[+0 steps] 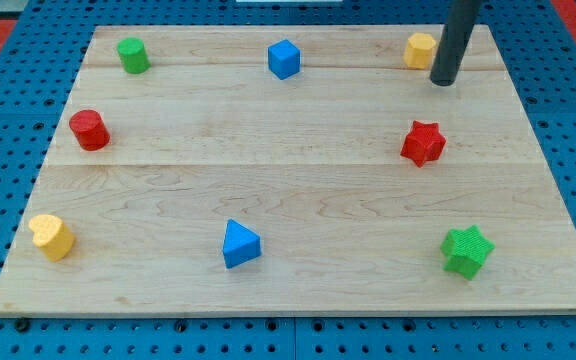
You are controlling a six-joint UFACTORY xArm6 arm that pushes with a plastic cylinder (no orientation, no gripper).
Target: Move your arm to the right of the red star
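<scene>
My tip rests on the table at the view's top right, just right of the yellow block. The red star lies below the tip, slightly to its left. The green star sits farther below, the blue cube well to the left.

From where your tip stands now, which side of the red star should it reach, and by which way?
No grasping here: my tip stops at the red star's right-hand points. It stands above the star beside the yellow block; probably come straight down the view through bare board.
</scene>
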